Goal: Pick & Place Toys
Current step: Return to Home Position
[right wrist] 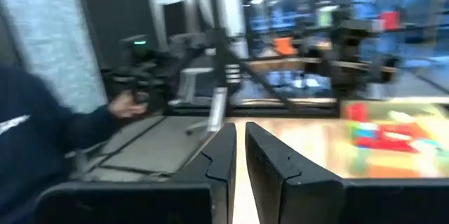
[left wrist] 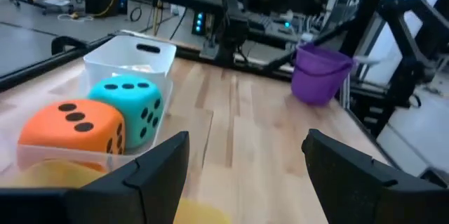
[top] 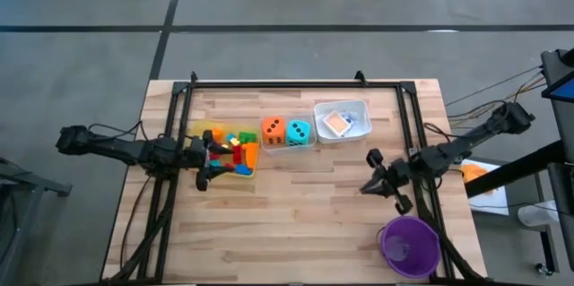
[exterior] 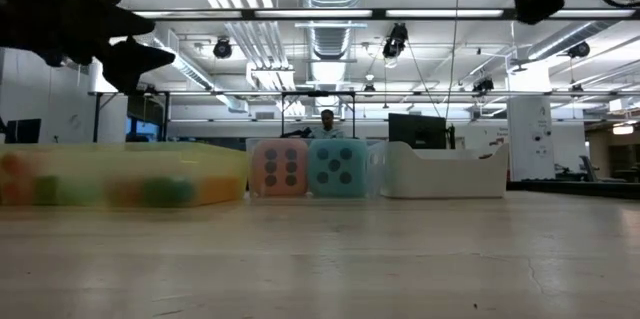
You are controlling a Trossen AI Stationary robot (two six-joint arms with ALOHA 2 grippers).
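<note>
Several small coloured blocks [top: 235, 147] lie in a yellow tray [top: 247, 171] at the table's left. An orange die [top: 273, 131] and a teal die [top: 298, 131] stand side by side in a clear tray, and both show in the left wrist view [left wrist: 74, 129] [left wrist: 133, 101]. Small flat cards [top: 337, 123] lie in a white tray [top: 359, 107]. My left gripper [top: 208, 165] [left wrist: 245, 140] hangs open and empty above the yellow tray's near side. My right gripper [top: 366, 186] [right wrist: 240, 129] is shut and empty above bare table at the right.
A purple round cup [top: 410, 246] stands at the near right corner, close to my right arm. Bare wood lies between the trays and the near edge. A black frame [top: 296, 84] runs along the far edge. A person's sleeve and hand [right wrist: 42, 126] show beyond the table.
</note>
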